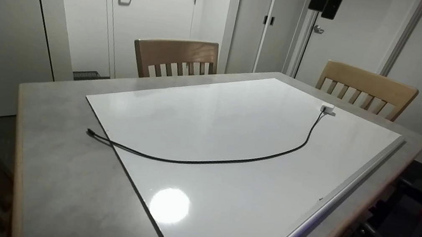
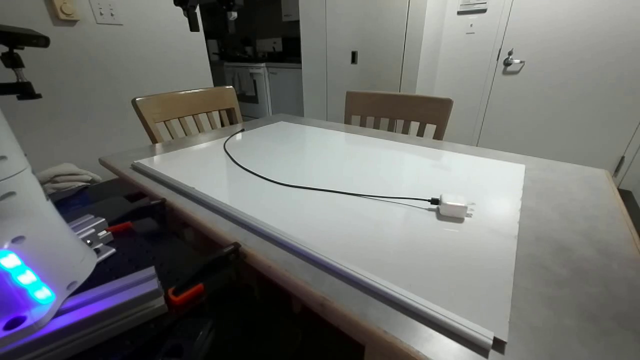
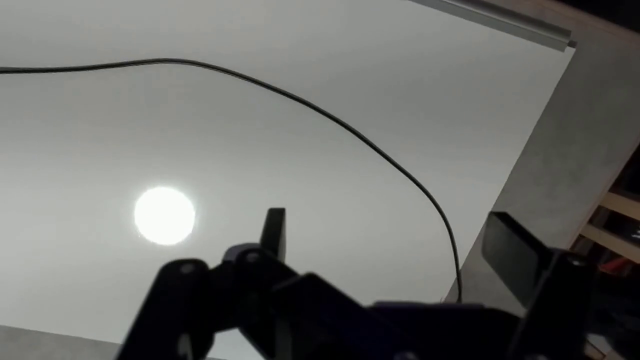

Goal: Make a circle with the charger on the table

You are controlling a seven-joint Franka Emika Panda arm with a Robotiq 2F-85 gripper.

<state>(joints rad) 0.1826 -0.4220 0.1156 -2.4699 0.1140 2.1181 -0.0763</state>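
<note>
The charger is a black cable (image 1: 195,162) lying in one long open curve on the table (image 1: 53,178). Its white plug block (image 1: 327,108) rests on the white panel; the block also shows in an exterior view (image 2: 452,205). Its dark connector end (image 1: 91,132) lies over the grey rim. In the wrist view the cable (image 3: 345,125) crosses the panel. Its end there is hidden behind the gripper body, and the block is out of view. My gripper (image 3: 390,225) is open and empty, high above the table. Its fingertips show at the top of an exterior view (image 1: 325,7).
Slatted wooden chairs (image 1: 178,56) stand around the table. A raised metal strip (image 2: 320,260) runs along the panel's edge on the robot's side. Clamps with orange handles (image 2: 187,295) sit by the robot base (image 2: 35,240).
</note>
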